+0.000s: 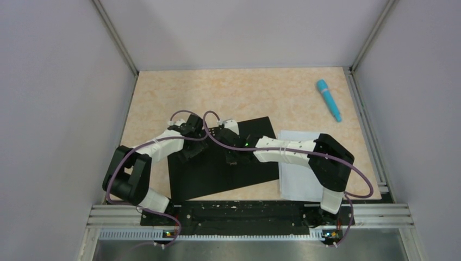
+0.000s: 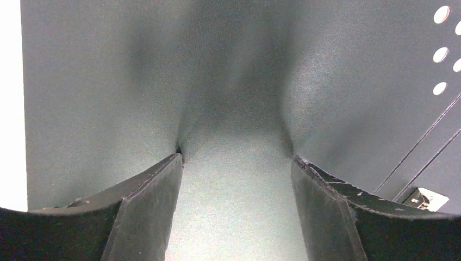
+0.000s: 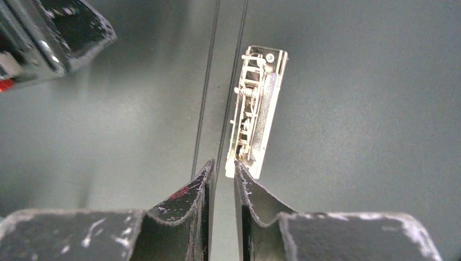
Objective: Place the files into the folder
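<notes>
The folder lies open on the table, black inside up, with its metal clip near the spine. The files, white sheets, lie flat on the table just right of the folder, partly under my right arm. My left gripper is open, its fingertips down on the folder's left half. My right gripper is over the folder's middle. In the right wrist view its jaws are almost together with nothing between them, the tips at the near end of the clip.
A light-blue pen-like object lies at the far right of the table. Grey walls close in the left, back and right sides. The arm bases and a metal rail run along the near edge. The left gripper's body shows close by in the right wrist view.
</notes>
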Controlling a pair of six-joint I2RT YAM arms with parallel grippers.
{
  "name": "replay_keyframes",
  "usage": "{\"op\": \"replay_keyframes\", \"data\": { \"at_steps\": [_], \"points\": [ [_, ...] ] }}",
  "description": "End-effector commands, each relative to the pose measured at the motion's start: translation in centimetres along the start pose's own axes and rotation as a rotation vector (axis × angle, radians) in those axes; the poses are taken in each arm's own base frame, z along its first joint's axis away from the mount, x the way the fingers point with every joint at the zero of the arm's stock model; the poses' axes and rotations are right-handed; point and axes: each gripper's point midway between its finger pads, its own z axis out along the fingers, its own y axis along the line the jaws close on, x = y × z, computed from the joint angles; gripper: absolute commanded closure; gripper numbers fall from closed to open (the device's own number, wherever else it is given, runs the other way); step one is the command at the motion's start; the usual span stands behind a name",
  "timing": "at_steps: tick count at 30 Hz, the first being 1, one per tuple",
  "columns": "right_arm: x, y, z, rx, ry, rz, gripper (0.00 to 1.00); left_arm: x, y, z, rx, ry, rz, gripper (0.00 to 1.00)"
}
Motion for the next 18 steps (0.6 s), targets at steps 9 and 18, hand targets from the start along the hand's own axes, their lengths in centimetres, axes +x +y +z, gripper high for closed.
{"op": "replay_keyframes", "data": {
  "at_steps": [9, 18],
  "points": [
    [1.8, 0.4, 0.5, -0.027, 0.055, -0.030, 0.87, -0.1, -0.2, 0.3, -0.024, -0.002, -0.005, 0.22],
    [3.0, -0.7, 1.3, 0.017, 0.073, -0.051, 0.87, 0.2, -0.2, 0.7, -0.031, 0.013, -0.003, 0.22]
  ]
}}
